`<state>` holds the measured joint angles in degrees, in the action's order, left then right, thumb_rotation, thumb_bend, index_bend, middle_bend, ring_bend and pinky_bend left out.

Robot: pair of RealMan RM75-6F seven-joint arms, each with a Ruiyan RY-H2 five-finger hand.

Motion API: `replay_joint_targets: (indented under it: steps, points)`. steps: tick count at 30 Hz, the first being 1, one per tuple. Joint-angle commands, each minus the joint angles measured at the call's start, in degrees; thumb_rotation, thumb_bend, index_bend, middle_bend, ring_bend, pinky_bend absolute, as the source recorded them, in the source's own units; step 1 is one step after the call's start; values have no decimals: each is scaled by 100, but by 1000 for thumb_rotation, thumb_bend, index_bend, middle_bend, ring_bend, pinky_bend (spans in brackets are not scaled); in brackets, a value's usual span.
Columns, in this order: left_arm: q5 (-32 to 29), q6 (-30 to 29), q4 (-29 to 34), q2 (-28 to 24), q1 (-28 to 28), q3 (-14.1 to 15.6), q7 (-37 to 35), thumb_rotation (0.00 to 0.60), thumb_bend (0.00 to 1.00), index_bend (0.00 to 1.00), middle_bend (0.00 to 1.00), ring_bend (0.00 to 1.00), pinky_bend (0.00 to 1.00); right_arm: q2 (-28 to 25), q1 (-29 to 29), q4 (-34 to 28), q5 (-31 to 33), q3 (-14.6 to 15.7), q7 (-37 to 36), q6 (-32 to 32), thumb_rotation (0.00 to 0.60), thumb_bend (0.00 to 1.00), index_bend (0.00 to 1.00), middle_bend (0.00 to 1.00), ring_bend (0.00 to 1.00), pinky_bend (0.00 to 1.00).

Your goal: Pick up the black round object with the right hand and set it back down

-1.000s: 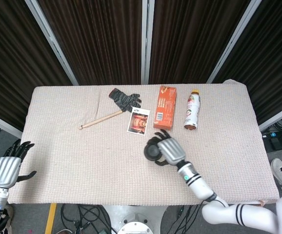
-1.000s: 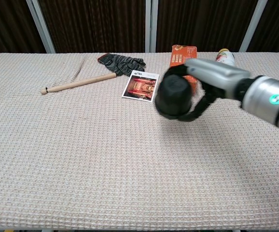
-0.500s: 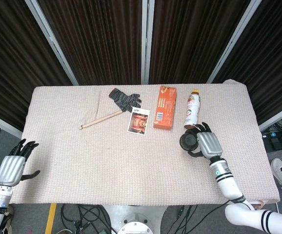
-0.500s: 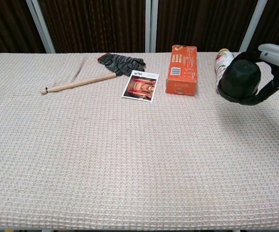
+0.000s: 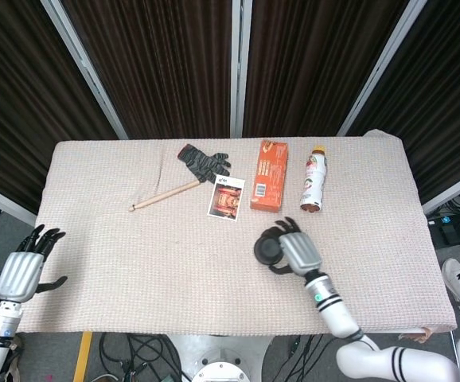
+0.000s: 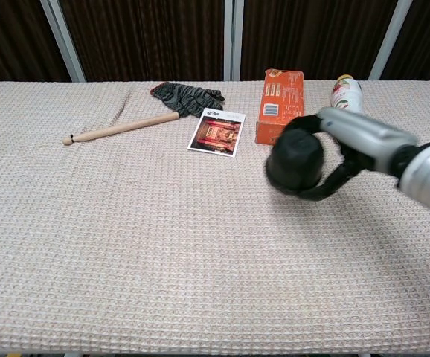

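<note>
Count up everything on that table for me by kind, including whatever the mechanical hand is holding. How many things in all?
Black round object, held by the right hand: 1
Orange box: 1
Bottle, lying down: 1
Picture card: 1
Wooden stick: 1
Dark glove: 1
Total: 6

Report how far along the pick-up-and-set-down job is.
Done: the right robot hand has the black round object gripped, and the chest view seems to show it lifted clear of the table. In hand: carrying it in front of the orange box. Left: set it down and let go. The left robot hand hangs idle off the table edge.
</note>
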<state>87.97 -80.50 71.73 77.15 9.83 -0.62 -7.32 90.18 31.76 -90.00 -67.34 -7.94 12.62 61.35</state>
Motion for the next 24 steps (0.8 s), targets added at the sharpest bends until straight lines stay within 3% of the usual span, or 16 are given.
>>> replay_joint_targets:
  steps: [1,7,10,13,19,24]
  points:
    - [10,-28,24,-3,-1,-3,35,600,123,164,126,0,183,-1062,-464,-211,-290,165,-531,409,600,164,430,467,109,0]
    - [-17,-134,145,-117,-59,-18,119,600,123,164,126,0,183,137,439,59,-341,-51,12,-536,600,164,431,467,111,0]
    - [-42,-145,202,-176,-76,-23,148,600,123,164,126,0,183,541,627,234,-241,-183,155,-597,600,163,431,467,111,0]
    - [-46,-109,194,-174,-78,-1,138,600,123,164,126,0,183,381,445,236,-197,-190,208,-276,600,160,430,467,111,0]
    - [5,-37,122,-70,-24,24,119,600,123,164,126,0,183,-694,-276,15,-50,-31,-377,196,600,161,430,467,111,0]
    - [53,-52,165,-46,7,23,192,600,124,164,126,0,183,-855,-506,212,-203,210,-768,153,600,159,431,467,111,0]
